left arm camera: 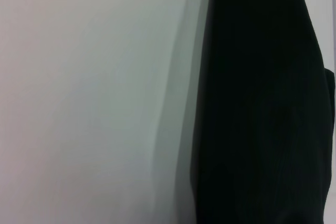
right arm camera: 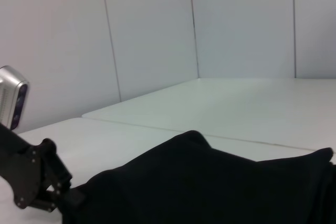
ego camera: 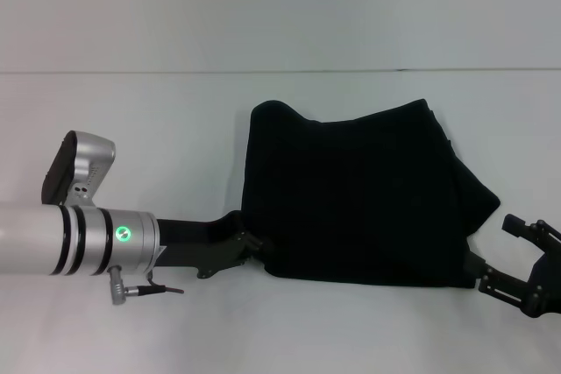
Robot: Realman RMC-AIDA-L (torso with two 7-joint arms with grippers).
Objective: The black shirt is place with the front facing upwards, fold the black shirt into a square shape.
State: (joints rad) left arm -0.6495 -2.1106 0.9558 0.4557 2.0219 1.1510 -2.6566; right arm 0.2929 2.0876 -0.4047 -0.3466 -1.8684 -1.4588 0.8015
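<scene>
The black shirt point(ego camera: 351, 190) lies folded into a rough rectangle in the middle of the white table point(ego camera: 131, 111), plain black side up and no lettering showing. My left gripper point(ego camera: 256, 245) reaches in from the left and meets the shirt's near left corner, its fingers drawn together on the cloth edge. The right wrist view shows the same left gripper point(right arm camera: 73, 198) against the shirt point(right arm camera: 210, 182). My right gripper point(ego camera: 494, 254) stands open just off the shirt's near right corner. Only table and the shirt point(left arm camera: 262, 108) fill the left wrist view.
The left arm's silver forearm point(ego camera: 53, 238) with its green light lies across the near left of the table. Pale wall panels point(right arm camera: 157, 30) stand behind the table. White table surface surrounds the shirt on all sides.
</scene>
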